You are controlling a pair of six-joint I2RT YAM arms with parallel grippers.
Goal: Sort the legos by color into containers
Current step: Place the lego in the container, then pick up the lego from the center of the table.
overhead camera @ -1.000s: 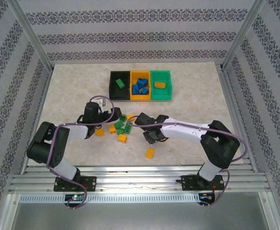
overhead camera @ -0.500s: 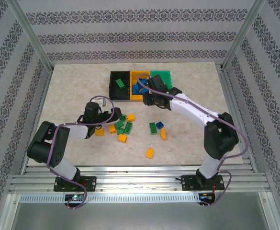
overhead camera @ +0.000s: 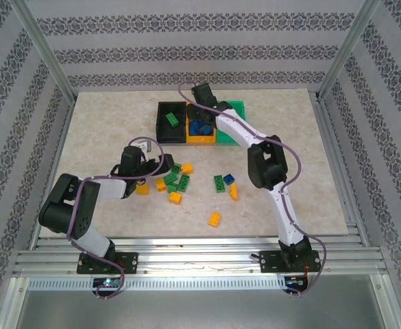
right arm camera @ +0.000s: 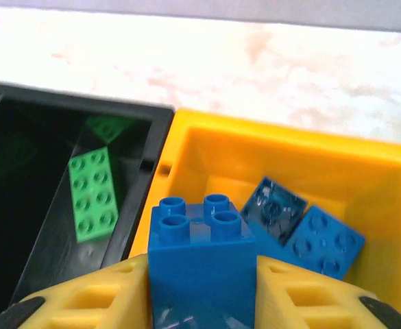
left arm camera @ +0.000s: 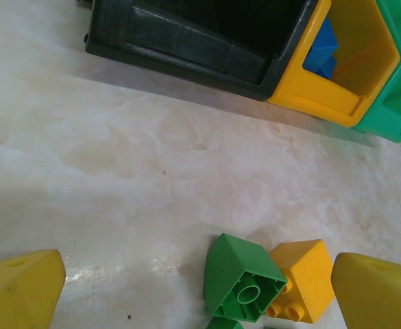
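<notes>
Blue brick (right arm camera: pixel 200 264) pinched in the right claw (right arm camera: pixel 200 295), poised above the yellow-orange bin (right arm camera: pixel 289 154); left claw (left arm camera: pixel 200 291) gapes wide over a green brick (left arm camera: pixel 245 274) on the worktop (left arm camera: pixel 152 171).

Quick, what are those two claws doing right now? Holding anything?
Left gripper: open, holding nothing.
Right gripper: closed on a blue brick.

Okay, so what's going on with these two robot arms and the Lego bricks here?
The arms are sorting bricks into bins by colour. The right gripper holds a blue brick over the yellow-orange bin, which has other blue bricks in it. A green brick lies in the black bin beside it. The left gripper hovers open, low over the loose bricks on the table, gripping nothing.
</notes>
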